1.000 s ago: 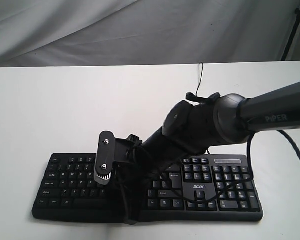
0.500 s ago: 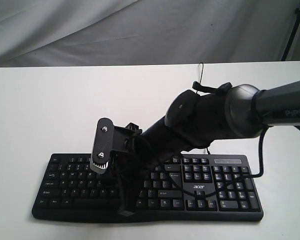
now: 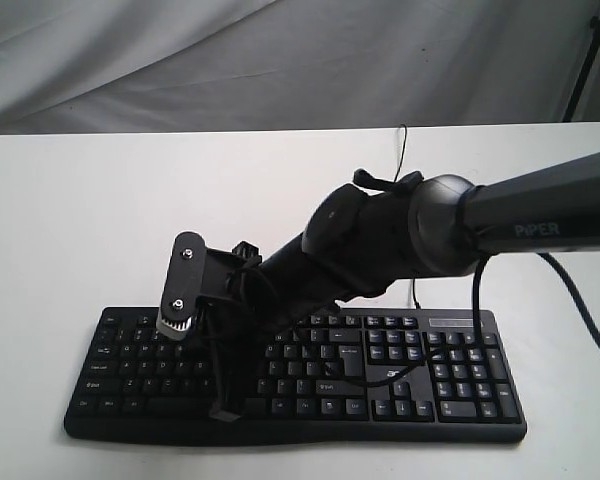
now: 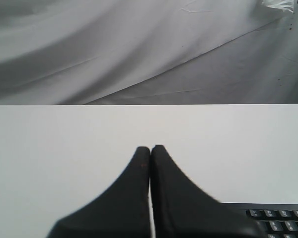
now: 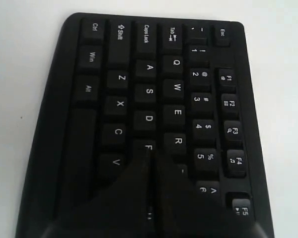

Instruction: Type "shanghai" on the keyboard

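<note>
The black keyboard point(image 3: 130, 360) lies near the front of the white table, with its number pad on the right. My right arm reaches across it from the right. The right gripper point(image 3: 225, 408) points down over the left half of the keys. In the right wrist view the right gripper point(image 5: 150, 152) is shut, its tips just above the keyboard point(image 5: 119, 64) beside the F key point(image 5: 148, 147). Whether it touches a key I cannot tell. The left gripper point(image 4: 150, 148) is shut and empty over bare table, a corner of the keyboard point(image 4: 278, 218) beside it. It is out of the exterior view.
The white table point(image 3: 100, 220) spreads behind and to both sides of the keyboard. A thin black cable point(image 3: 401, 150) runs from the keyboard toward the back edge. A grey cloth backdrop point(image 3: 280, 60) hangs behind, and a dark stand leg point(image 3: 585, 60) is at the far right.
The right arm has swung left along the keyboard, carrying its shut gripper from the middle keys toward the left-hand letters. The number pad and acer area are still in view.
</note>
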Available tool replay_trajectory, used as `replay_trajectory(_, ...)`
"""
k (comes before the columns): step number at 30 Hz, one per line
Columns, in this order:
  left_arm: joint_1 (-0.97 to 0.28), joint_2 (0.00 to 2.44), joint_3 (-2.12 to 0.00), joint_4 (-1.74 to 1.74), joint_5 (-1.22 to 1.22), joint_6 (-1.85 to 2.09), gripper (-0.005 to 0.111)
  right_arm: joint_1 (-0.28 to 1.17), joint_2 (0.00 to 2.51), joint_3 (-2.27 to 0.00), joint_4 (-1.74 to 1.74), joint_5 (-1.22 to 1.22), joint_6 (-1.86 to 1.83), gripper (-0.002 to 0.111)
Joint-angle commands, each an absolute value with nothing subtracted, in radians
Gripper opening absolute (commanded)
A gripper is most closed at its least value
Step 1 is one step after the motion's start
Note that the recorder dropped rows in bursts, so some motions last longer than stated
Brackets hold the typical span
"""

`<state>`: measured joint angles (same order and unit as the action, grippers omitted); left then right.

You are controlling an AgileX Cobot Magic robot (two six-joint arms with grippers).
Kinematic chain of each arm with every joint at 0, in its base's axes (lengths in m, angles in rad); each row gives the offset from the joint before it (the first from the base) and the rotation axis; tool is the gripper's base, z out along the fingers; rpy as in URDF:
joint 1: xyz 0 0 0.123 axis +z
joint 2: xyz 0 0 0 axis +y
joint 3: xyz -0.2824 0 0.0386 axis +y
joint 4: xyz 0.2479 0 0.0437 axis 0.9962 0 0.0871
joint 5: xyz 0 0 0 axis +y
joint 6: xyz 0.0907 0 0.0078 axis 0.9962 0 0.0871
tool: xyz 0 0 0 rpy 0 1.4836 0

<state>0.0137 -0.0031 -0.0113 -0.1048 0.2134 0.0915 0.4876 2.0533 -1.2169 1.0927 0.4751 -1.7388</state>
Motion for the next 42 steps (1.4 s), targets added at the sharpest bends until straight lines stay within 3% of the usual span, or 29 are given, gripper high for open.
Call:
replay_trajectory(1, 0.010, 0.000, -0.011, -0.109, 0.213, 0.090, 0.001, 0.491, 2.052, -1.223, 1.094, 0.479, -1.750, 0.000)
replay_trajectory(42, 0.010, 0.000, -0.011, -0.109, 0.213, 0.090, 0.001, 0.491, 2.084, -1.223, 1.135, 0.459, -1.789, 0.000)
